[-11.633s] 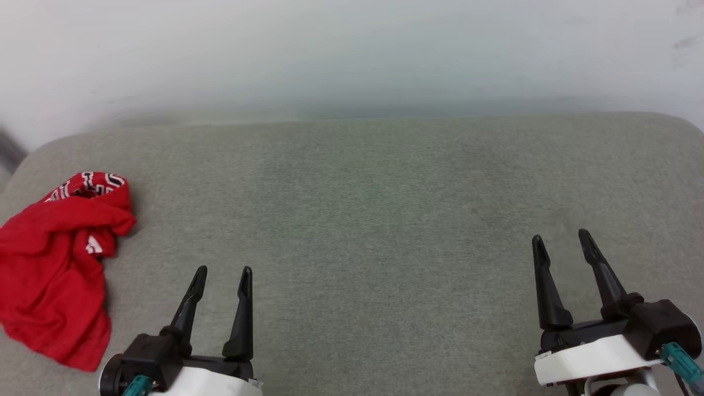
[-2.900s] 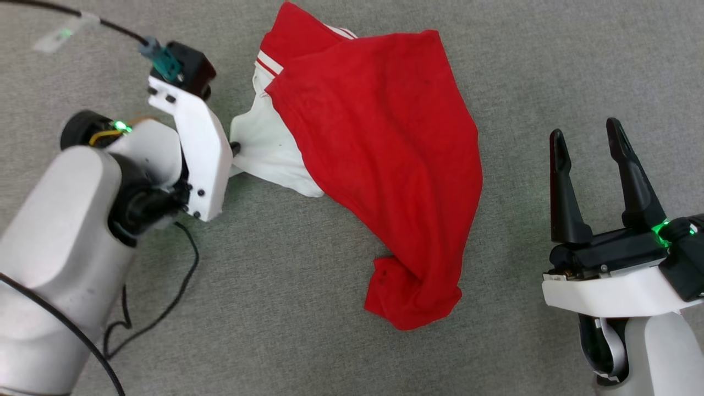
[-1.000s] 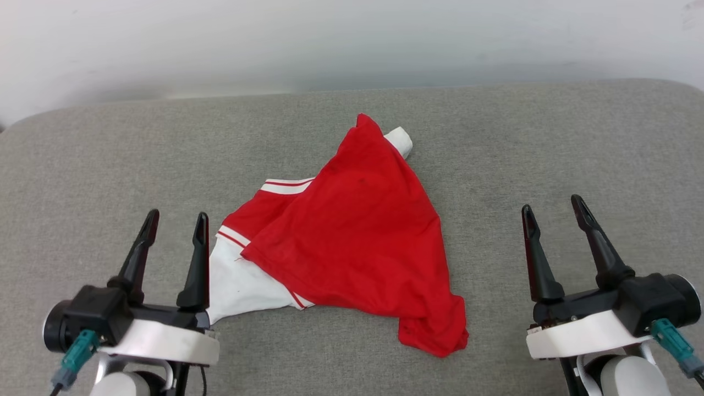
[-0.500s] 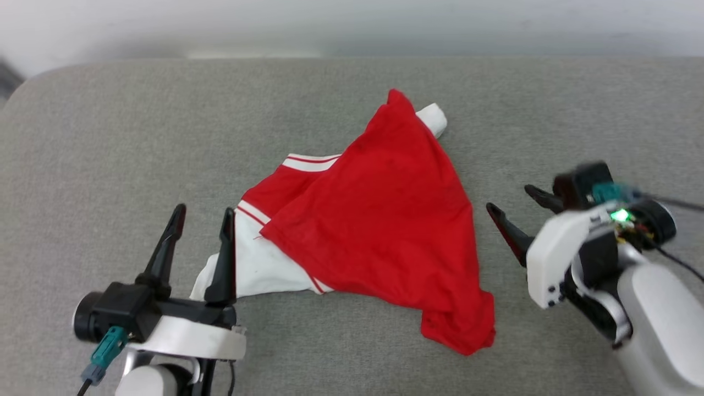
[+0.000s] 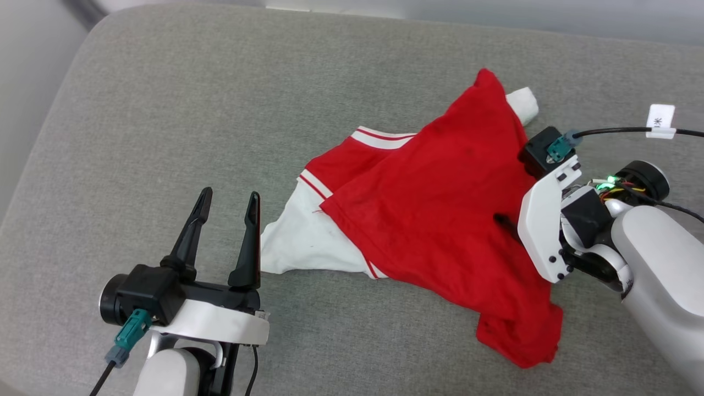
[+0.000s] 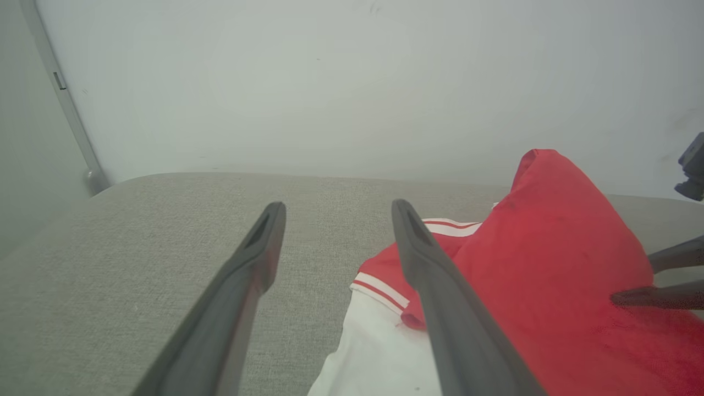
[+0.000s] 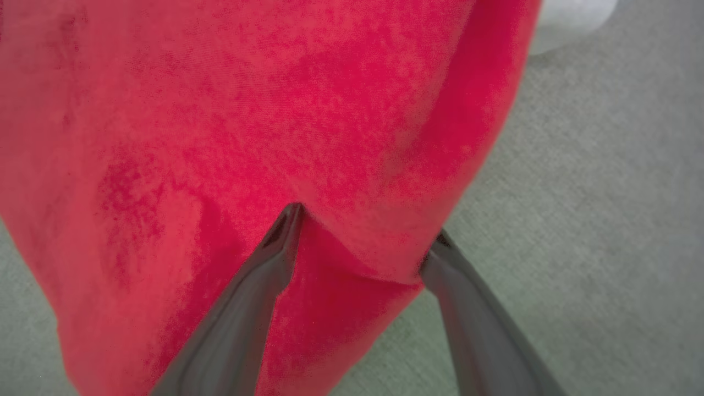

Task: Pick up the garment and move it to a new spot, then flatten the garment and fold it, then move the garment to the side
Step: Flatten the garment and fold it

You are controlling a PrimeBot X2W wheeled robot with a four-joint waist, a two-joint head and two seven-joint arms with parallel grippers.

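The garment [image 5: 440, 220] [image 6: 550, 264] [image 7: 275, 110] is seen lying crumpled on the grey fabric-covered surface [image 5: 192, 110], right of the middle in the head view. It is spread in a rough triangle of bright red, thin cloth. A white sleeve panel [image 5: 308, 247], edged with red-and-white striped trim, is turned out at the garment's near left corner. A second strip of that trim is seen further back, and a small white end [image 5: 522, 104] is seen at the far tip. The near right corner is bunched into a loose red lump [image 5: 522, 341].

The left gripper [image 5: 230, 192] [image 6: 336, 206] is held near the front left of the surface, its jaws wide apart and nothing gripped between them. Its inner jaw is seen just beside the white panel; whether it is touched cannot be told.

The right gripper [image 7: 366, 223] is laid over the garment's right side, pointing inward across the red cloth. Its jaws are spread wide and are not clamped. A raised fold of red cloth is seen between them. One jaw is seen lying against the red cloth, and the tip of the other is hidden at the cloth's edge, over the grey surface.
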